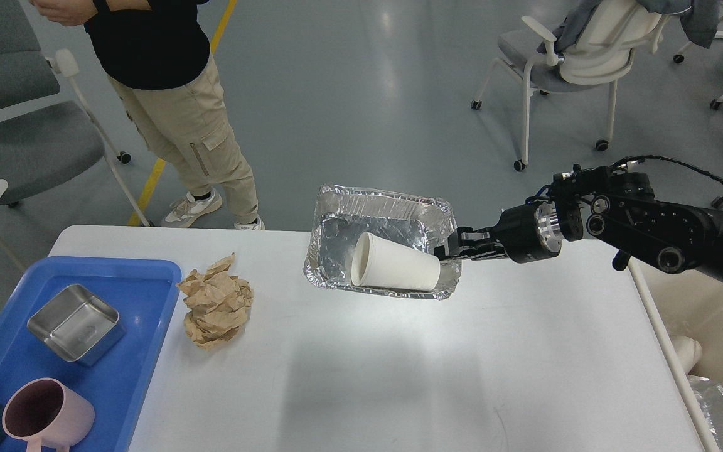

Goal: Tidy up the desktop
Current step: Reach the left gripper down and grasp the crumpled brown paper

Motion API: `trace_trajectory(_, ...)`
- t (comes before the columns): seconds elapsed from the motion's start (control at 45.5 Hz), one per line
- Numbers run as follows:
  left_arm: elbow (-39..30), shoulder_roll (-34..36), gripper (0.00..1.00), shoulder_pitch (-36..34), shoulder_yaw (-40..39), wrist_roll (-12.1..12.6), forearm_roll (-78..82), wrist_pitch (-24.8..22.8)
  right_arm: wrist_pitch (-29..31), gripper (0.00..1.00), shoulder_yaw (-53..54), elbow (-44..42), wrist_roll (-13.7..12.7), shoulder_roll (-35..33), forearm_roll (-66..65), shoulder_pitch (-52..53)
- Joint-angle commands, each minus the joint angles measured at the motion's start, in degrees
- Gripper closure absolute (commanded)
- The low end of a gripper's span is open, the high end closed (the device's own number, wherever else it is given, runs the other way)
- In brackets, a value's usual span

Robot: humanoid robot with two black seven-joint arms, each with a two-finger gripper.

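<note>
The white desktop point(399, 376) fills the lower half of the frame, and above its centre the right gripper point(451, 252) pinches the right rim of a foil tray point(342, 251), holding it clear of the surface and tilted, with a paper cup point(396, 271) lying on its side inside; the left gripper is not in view. The step in hand looks like holding this rubbish still while the left gripper comes for the crumpled paper, all probably bound for the cream bin point(700, 314) at the right edge. The next move calls for a steady hold, lest the cup roll out, while the left gripper reaches for the crumpled brown paper point(216, 309) beside the blue tray point(117, 376) at lower left.
</note>
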Motion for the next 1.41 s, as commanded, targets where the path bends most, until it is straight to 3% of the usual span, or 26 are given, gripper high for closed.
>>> trace_trajectory(0.0,1.1,-0.2,0.03,-11.3,9.9,-3.4,12.4,-0.9,0.0,1.0,0.0,0.1,0.0,0.0,0.0,0.2)
trace_trajectory(0.351,7.7,-7.1,0.03,-47.4,48.8,-7.2,44.2,-0.5,0.0,1.0,0.3,0.4,0.0,-0.1,0.0,0.6)
trace_trajectory(0.615,13.5,-19.5,0.03,-62.4,68.4,-10.0,55.7,0.8,-0.1,1.0,0.6,0.3,0.0,0.1,0.1,0.5)
trace_trajectory(0.922,17.5,-26.6,0.03,-68.4,85.6,-12.9,59.8,5.3,-0.2,1.0,0.8,0.3,0.0,0.3,0.1,0.5)
trace_trajectory(1.164,24.3,-29.6,0.03,-67.5,89.7,-14.2,60.6,12.3,-0.3,1.0,0.9,0.4,0.0,0.1,0.1,0.0)
trace_trajectory(1.252,27.0,-30.7,0.05,-67.1,91.0,-15.8,60.1,16.1,-0.3,1.0,1.0,0.4,0.0,0.1,0.1,0.0)
trace_trajectory(1.34,30.2,-31.9,0.14,-66.3,91.6,-18.0,59.7,20.7,-0.3,1.0,1.0,0.4,0.0,0.2,0.1,-0.1)
trace_trajectory(1.384,31.5,-32.2,0.25,-65.7,91.8,-18.6,59.8,22.2,-0.3,1.0,0.9,0.4,0.0,0.1,0.1,-0.1)
